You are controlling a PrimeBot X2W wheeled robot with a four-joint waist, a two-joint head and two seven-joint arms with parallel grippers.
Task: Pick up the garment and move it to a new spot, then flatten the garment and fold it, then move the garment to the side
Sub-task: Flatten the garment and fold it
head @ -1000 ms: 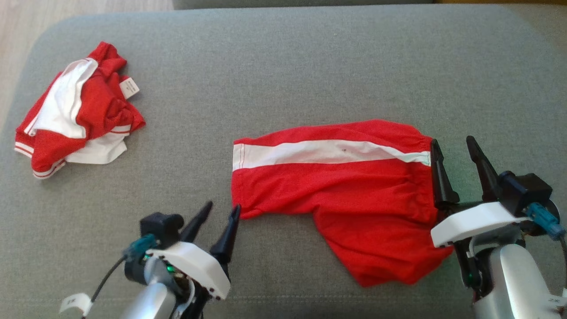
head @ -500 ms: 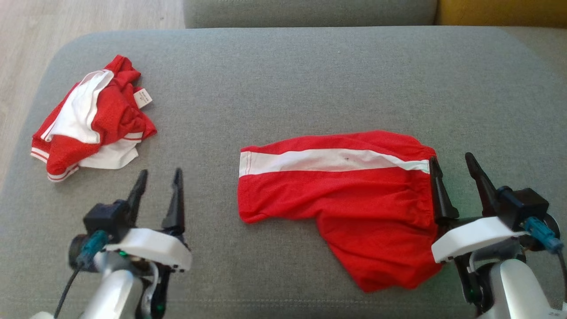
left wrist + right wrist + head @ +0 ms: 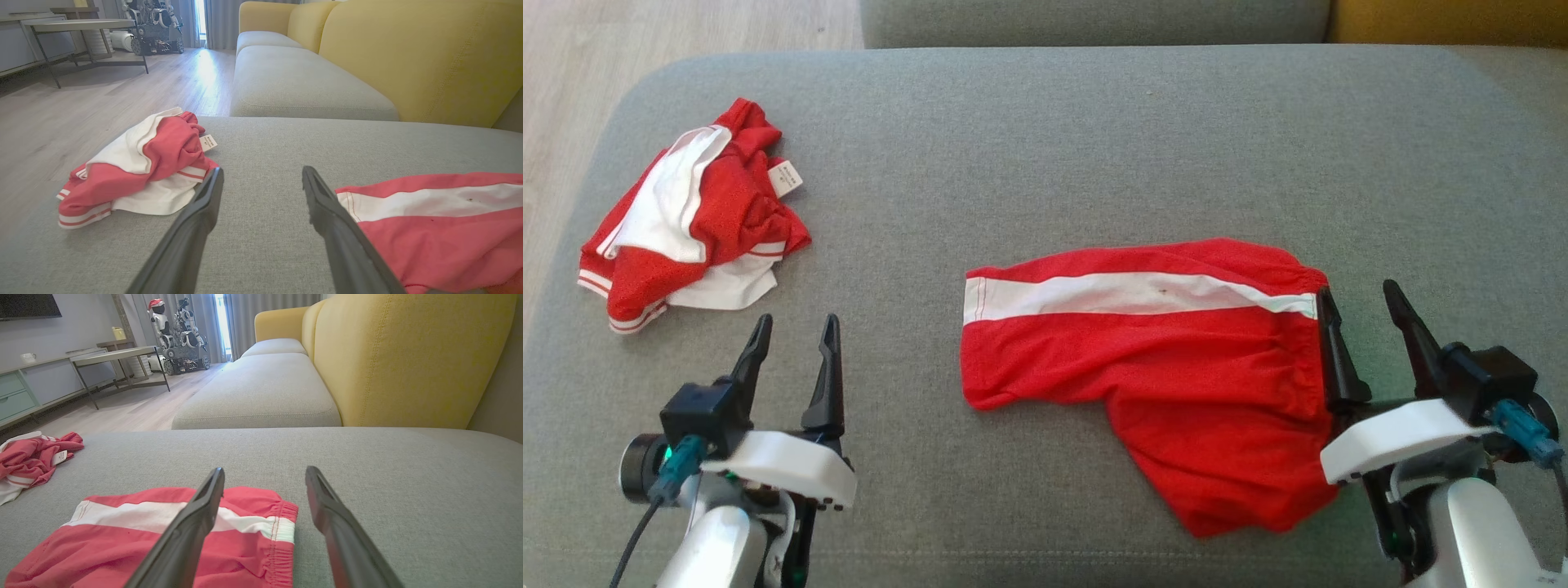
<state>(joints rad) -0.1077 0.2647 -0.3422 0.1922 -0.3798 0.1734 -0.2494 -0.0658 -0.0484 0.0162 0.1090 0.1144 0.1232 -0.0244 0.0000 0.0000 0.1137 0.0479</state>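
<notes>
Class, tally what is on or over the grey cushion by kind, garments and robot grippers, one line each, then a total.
Garments: 2 (red shorts, crumpled red-and-white garment)
Grippers: 2 (left gripper, right gripper)
Total: 4

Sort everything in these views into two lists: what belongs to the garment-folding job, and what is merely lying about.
Belongs to the job: red shorts, spread on the grey cushion; left gripper, right gripper, both open.

Lying about: crumpled red-and-white garment; yellow sofa back; side table.
</notes>
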